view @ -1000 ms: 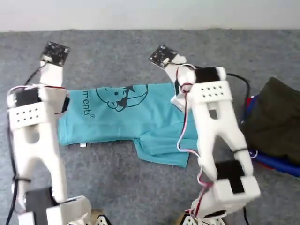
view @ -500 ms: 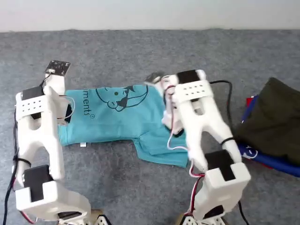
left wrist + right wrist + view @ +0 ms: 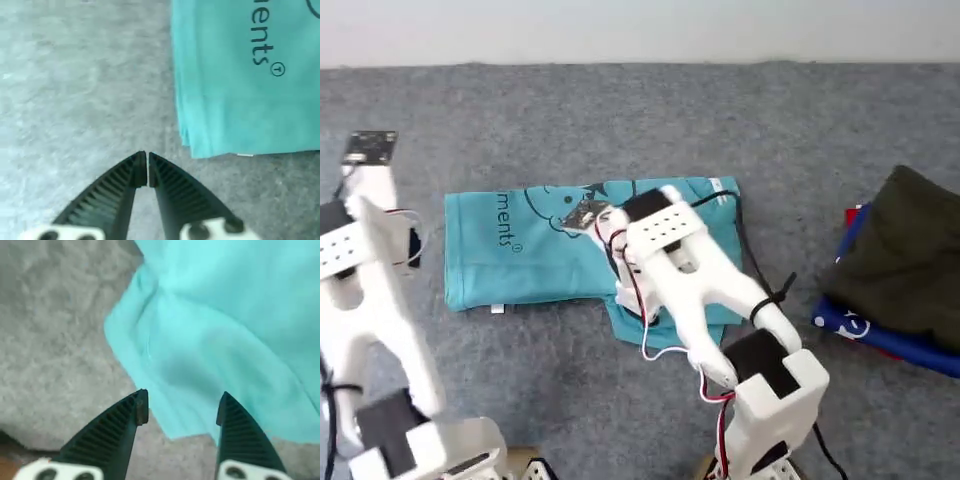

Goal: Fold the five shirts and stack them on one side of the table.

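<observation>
A teal shirt (image 3: 535,245) with a printed front lies partly folded on the grey carpeted table, one sleeve bunched at its near right corner (image 3: 640,325). The left arm (image 3: 365,260) stands off the shirt's left edge. In the left wrist view my left gripper (image 3: 147,161) is shut and empty over bare carpet, just beside the teal shirt's (image 3: 245,85) corner. The right arm (image 3: 670,250) leans over the shirt's right half. My right gripper (image 3: 183,404) hangs open above the rumpled teal sleeve (image 3: 200,360), its fingers astride the cloth edge, gripping nothing.
A pile of folded shirts, dark green (image 3: 905,250) on top of blue (image 3: 890,340) and red, sits at the table's right edge. Bare grey carpet (image 3: 620,120) stretches behind the teal shirt up to a pale wall.
The left arm has swung left, off the shirt. The right arm has come from the shirt's far right corner toward its middle and near sleeve, uncovering that corner.
</observation>
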Controlling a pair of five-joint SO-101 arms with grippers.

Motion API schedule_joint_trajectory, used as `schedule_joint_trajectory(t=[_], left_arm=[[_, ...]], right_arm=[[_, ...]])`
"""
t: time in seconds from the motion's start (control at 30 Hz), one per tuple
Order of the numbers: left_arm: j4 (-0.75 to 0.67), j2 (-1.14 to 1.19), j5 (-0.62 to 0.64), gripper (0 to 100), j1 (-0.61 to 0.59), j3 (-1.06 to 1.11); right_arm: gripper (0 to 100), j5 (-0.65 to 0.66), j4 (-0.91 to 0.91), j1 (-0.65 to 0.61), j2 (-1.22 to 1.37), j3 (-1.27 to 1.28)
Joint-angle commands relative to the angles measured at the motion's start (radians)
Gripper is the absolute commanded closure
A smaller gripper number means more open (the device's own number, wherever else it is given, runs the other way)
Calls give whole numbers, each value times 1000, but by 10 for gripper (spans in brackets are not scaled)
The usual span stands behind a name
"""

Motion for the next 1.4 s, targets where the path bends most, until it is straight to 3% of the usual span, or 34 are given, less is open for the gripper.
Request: schedule_joint_trajectory(t=[0.0,0.27,0.43,0.7,0.9,1.1,1.37], left_arm=[[35,-98,2,982,-38,-35],[46,-141,6,982,-55,-33],[63,-143,6,982,-55,-33],[68,-143,6,982,-55,-33],[68,-143,6,982,-54,-33],[68,-143,6,982,-51,-33],[66,-143,6,981,-2,-35]], right_arm=[[766,-12,-64,-45,-2,20],[923,-12,-145,-85,154,26],[987,-12,-102,-73,170,-41],[987,-6,47,-65,148,-230],[980,-12,125,-127,153,-295],[806,-14,166,-177,154,-298],[826,-6,271,-28,147,-397]])
